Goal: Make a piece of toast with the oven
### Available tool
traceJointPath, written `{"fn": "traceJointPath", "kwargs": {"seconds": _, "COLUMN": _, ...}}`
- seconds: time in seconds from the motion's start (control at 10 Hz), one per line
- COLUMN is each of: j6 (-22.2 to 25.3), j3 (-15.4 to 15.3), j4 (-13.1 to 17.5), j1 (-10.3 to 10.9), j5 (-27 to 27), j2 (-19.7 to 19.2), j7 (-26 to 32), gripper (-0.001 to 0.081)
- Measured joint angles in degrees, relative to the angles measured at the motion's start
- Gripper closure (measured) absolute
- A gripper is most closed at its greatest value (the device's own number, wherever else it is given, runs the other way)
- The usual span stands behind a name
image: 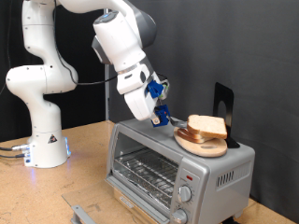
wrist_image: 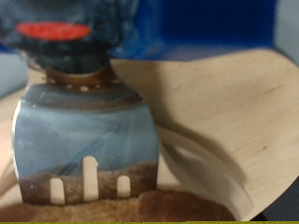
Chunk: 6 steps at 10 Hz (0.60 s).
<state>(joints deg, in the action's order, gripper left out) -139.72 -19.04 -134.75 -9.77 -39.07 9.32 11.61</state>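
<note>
The silver oven [image: 227, 174] stands at the exterior view's lower right, its wire rack [image: 145, 174] showing through the front. On its top sits a round wooden plate [image: 200, 143] carrying a stack of toast [image: 206, 125]. My gripper [image: 161, 114] hangs just to the exterior view's left of the plate, shut on a metal slotted spatula [wrist_image: 84, 140]. In the wrist view the spatula's blade lies over the plate [wrist_image: 224, 103], its tip at the brown crust of the toast [wrist_image: 149, 207]. My fingers are visible around the blurred handle.
A black upright object [image: 222, 101] stands on the oven top behind the plate. Two knobs [image: 185, 193] sit on the oven's front panel. The arm's white base [image: 42, 140] stands on the wooden table at the exterior view's left. A grey flap [image: 82, 209] lies low in front of the oven.
</note>
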Motion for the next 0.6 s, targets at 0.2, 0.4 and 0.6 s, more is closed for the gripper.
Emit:
{"fn": "traceJointPath", "kwargs": {"seconds": 0.2, "j6": -0.6, "j3": -0.7, "j4": 1.2, "j1": 0.0, "j5": 0.7, "j2": -1.2, "j7": -1.1, "gripper": 0.0437}}
{"fn": "traceJointPath", "kwargs": {"seconds": 0.4, "j6": -0.8, "j3": -1.3, "j4": 2.1, "j1": 0.0, "j5": 1.2, "j2": -2.2, "j7": -1.8, "gripper": 0.0437}}
{"fn": "traceJointPath", "kwargs": {"seconds": 0.6, "j6": -0.8, "j3": -1.7, "j4": 2.5, "j1": 0.0, "j5": 1.0, "j2": -2.5, "j7": -2.0, "gripper": 0.0437}}
